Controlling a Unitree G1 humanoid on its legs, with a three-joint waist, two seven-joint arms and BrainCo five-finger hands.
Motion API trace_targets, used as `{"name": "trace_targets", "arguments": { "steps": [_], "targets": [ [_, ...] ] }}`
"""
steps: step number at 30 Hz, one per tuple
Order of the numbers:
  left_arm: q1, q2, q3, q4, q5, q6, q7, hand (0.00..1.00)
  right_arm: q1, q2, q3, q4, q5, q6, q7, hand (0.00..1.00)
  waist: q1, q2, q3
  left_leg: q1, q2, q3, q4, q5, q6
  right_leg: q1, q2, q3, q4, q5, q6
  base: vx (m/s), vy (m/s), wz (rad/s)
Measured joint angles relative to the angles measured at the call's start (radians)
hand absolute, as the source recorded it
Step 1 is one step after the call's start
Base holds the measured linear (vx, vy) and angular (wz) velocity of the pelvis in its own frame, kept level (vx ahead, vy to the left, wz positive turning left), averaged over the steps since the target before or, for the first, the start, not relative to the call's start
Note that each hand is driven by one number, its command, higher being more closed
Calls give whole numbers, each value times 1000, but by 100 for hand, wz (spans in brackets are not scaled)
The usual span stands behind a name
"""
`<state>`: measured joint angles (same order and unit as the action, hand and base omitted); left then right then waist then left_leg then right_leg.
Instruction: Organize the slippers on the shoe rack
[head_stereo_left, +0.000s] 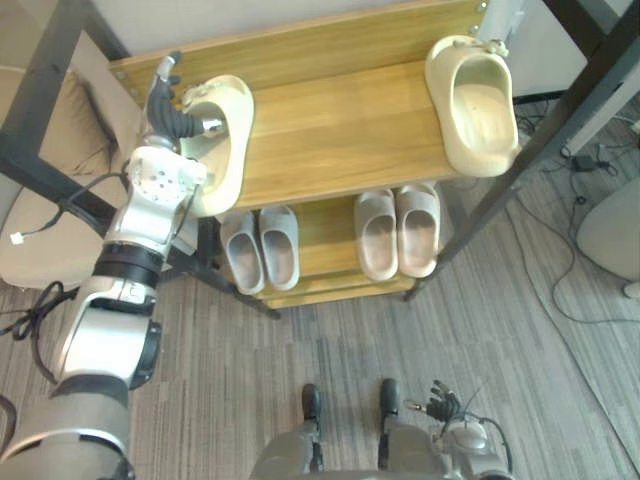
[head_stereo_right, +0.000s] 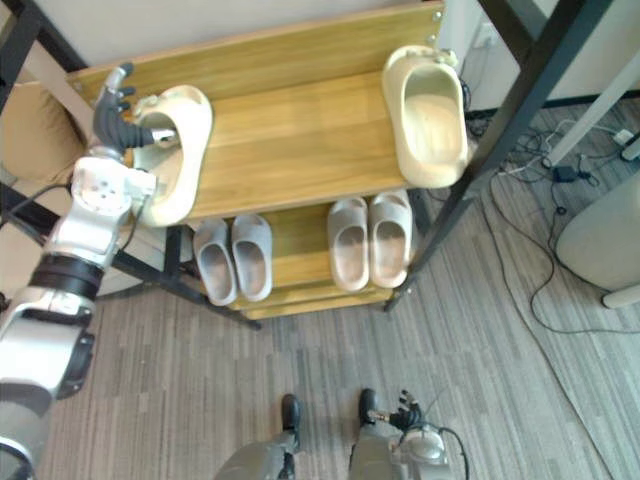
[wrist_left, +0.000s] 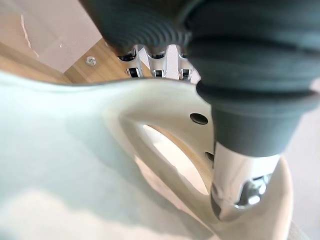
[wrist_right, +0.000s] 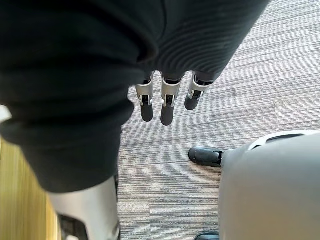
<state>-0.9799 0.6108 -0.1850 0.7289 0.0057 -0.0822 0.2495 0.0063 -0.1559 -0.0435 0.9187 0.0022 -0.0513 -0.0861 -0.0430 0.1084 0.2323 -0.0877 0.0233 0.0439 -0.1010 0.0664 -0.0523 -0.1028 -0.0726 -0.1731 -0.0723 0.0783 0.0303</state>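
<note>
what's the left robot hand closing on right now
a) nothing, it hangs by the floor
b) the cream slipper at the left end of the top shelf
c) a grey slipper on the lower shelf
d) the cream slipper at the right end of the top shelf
b: the left robot hand is closing on the cream slipper at the left end of the top shelf, its thumb inside the opening.
</note>
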Motion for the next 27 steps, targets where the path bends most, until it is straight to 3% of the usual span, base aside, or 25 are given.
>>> {"name": "trace_targets", "arguments": {
  "steps": [13,17,27],
  "targets": [
    [-12,0,0,18,-41,-21,4,100,0,-1,-1,0,0,0,-4,0,1,0,0,0,0,3,0,-1,-1,-1,1,11,-1,0,0,0,0,0],
    [67,-9,-1,-132,-85,-21,3,100,0,-1,-1,0,0,0,-5,0,1,0,0,2,-1,-1,0,-1,0,3,0,6,-1,1,1,0,0,1],
    [367,-137,10,-520,-99,-57,31,100,8,-2,9,0,-1,2,-11,0,13,5,-4,37,-1,-25,-1,-1,0,56,0,-19,-16,0,0,-9,2,7]
  ]
}}
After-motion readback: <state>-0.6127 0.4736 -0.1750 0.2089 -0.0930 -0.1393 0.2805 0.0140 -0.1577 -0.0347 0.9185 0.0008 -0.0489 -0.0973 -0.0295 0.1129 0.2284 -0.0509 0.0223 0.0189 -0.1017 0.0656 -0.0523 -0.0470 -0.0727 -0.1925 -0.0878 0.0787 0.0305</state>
